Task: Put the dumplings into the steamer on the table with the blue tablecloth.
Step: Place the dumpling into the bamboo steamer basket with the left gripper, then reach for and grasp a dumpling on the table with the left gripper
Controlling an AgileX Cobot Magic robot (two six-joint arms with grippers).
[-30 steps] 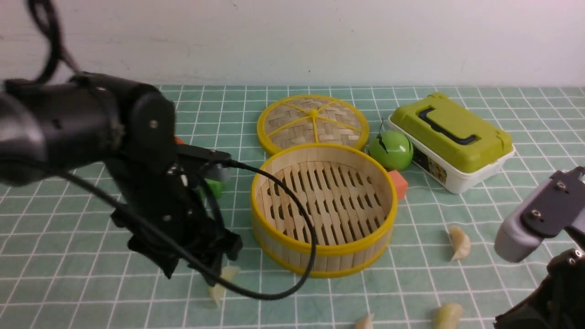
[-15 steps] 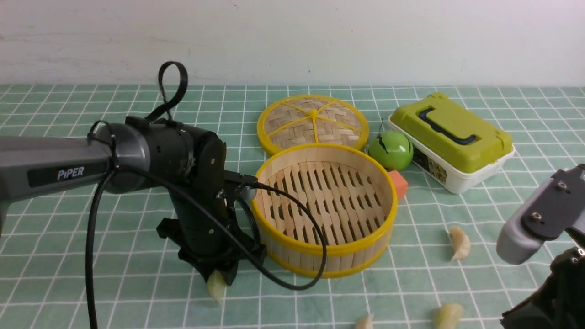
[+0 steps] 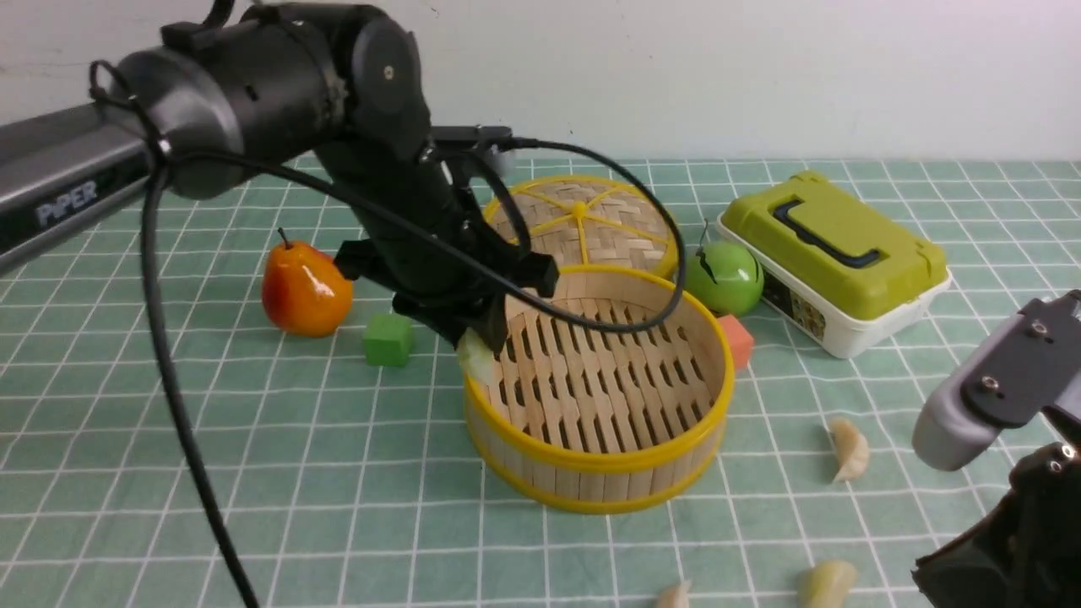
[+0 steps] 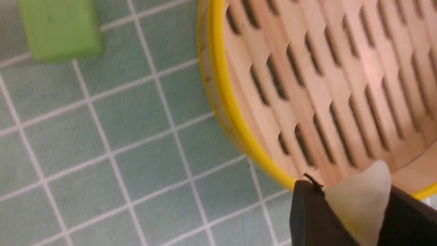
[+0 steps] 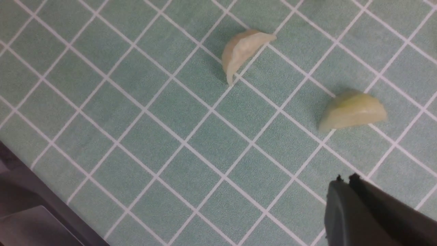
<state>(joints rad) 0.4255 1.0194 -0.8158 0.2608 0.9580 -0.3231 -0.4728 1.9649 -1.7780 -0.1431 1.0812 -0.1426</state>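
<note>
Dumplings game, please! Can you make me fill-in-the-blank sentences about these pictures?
The left fingers pinch one ____ at the steamer rim.
The cube nearest the pear is coloured ____.
Loose on the tablecloth lie ____ dumplings.
Missing words: dumpling, green, three.

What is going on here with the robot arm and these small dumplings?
The left gripper holds one dumpling pinched between its fingers, just above the left rim of the steamer. No dumpling lies in the steamer yet. Three more lie on the blue tablecloth: one right of the steamer and two at the near edge. The right gripper is shut and empty, and hangs over the cloth close to two of them.
</note>
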